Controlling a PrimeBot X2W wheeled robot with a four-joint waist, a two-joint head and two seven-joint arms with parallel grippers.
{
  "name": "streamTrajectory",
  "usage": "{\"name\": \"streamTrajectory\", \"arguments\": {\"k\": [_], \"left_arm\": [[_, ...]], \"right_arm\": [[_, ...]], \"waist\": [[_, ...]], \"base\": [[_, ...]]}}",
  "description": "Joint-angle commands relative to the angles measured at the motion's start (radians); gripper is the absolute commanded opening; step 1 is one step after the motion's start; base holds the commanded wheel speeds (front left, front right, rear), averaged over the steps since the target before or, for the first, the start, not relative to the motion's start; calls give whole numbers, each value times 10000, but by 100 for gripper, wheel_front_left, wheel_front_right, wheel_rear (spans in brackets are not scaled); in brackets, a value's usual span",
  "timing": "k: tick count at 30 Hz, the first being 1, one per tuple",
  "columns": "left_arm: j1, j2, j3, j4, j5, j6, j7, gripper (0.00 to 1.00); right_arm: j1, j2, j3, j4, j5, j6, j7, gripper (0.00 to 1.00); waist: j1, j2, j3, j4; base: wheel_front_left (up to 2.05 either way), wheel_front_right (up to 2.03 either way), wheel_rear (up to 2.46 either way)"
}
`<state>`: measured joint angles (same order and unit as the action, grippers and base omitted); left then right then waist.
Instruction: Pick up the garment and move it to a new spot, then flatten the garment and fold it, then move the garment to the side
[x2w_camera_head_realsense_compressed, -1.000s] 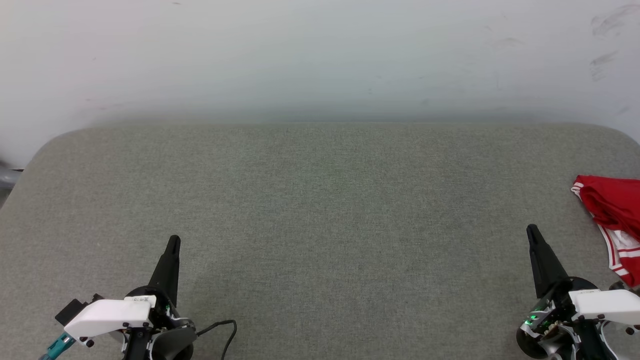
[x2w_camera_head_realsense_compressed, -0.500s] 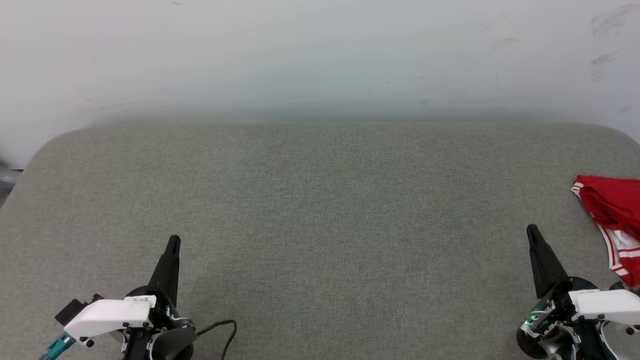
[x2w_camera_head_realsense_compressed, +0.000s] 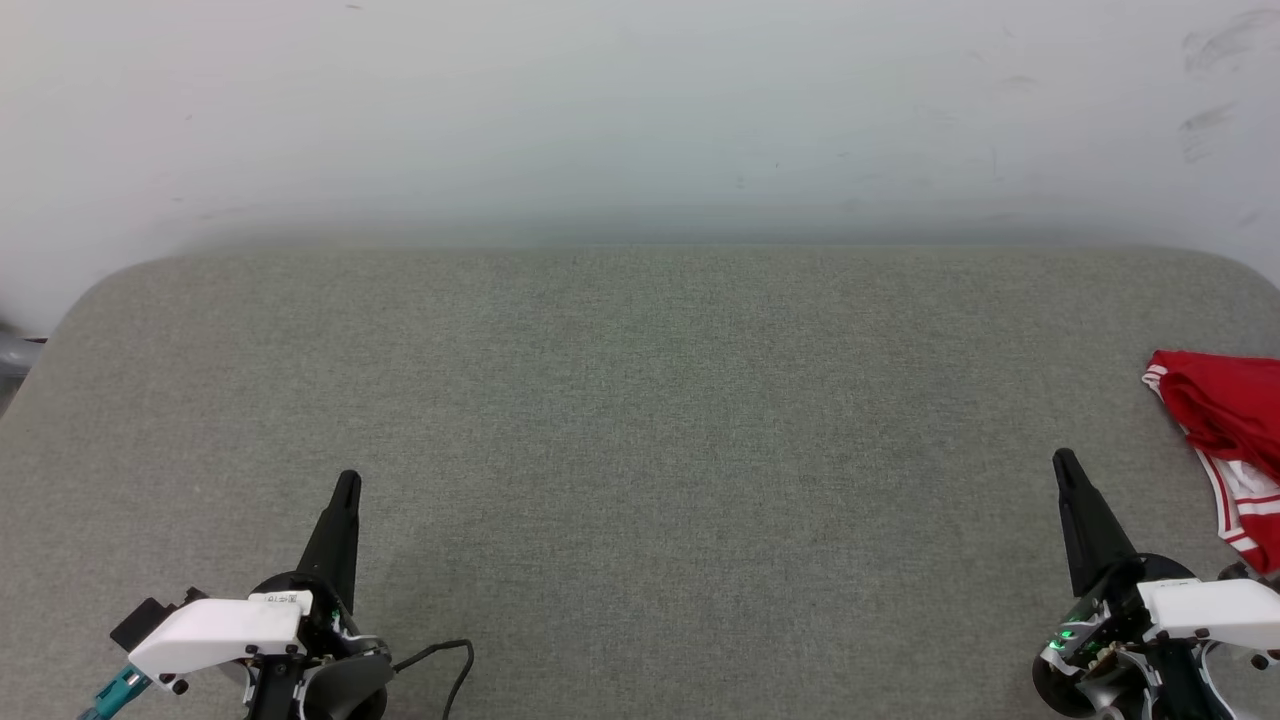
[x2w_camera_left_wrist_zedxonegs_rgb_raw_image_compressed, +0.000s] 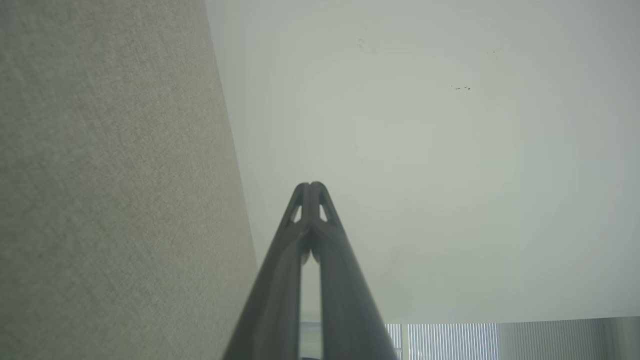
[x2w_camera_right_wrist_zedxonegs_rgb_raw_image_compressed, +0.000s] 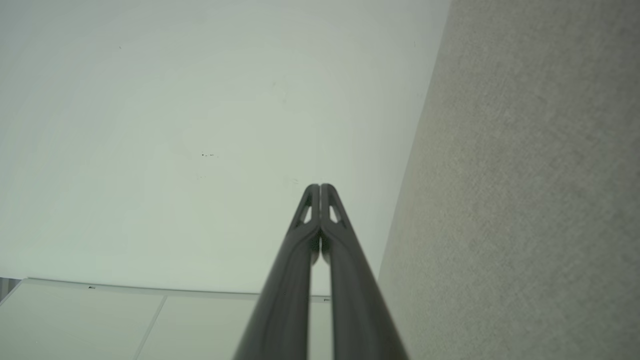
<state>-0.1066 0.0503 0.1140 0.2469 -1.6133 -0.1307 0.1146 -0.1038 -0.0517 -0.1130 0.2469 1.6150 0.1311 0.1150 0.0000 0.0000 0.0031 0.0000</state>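
The garment (x2w_camera_head_realsense_compressed: 1232, 430), red with white-and-red striped trim, lies crumpled at the right edge of the grey padded table (x2w_camera_head_realsense_compressed: 640, 430), partly cut off by the head view's border. My right gripper (x2w_camera_head_realsense_compressed: 1064, 463) hovers at the lower right, a little left of the garment and apart from it, its two dark fingers pressed together with nothing held. At the lower left my left gripper (x2w_camera_head_realsense_compressed: 348, 484) is likewise shut and empty, far from the garment. Both wrist views show the fingertips meeting: left gripper (x2w_camera_left_wrist_zedxonegs_rgb_raw_image_compressed: 311, 186), right gripper (x2w_camera_right_wrist_zedxonegs_rgb_raw_image_compressed: 320, 187).
A pale wall (x2w_camera_head_realsense_compressed: 640, 110) rises behind the table's far edge. The table's corners are rounded. A black cable (x2w_camera_head_realsense_compressed: 450, 665) loops beside my left wrist. The wrist views look along the grey tabletop (x2w_camera_left_wrist_zedxonegs_rgb_raw_image_compressed: 110, 180) toward the pale wall (x2w_camera_right_wrist_zedxonegs_rgb_raw_image_compressed: 200, 140).
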Motion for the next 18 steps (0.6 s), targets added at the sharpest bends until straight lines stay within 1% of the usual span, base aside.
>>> {"name": "streamTrajectory", "arguments": {"k": [1,18], "left_arm": [[-74,-15,23,-3,17,1,18,0],[-74,-15,21,-4,15,1,17,0]], "right_arm": [[-136,35,4,9,-48,-7,10,0],[-136,35,4,9,-47,-7,9,0]], "waist": [[0,0,0,0],[0,0,0,0]], "base": [[0,0,0],[0,0,0]]}}
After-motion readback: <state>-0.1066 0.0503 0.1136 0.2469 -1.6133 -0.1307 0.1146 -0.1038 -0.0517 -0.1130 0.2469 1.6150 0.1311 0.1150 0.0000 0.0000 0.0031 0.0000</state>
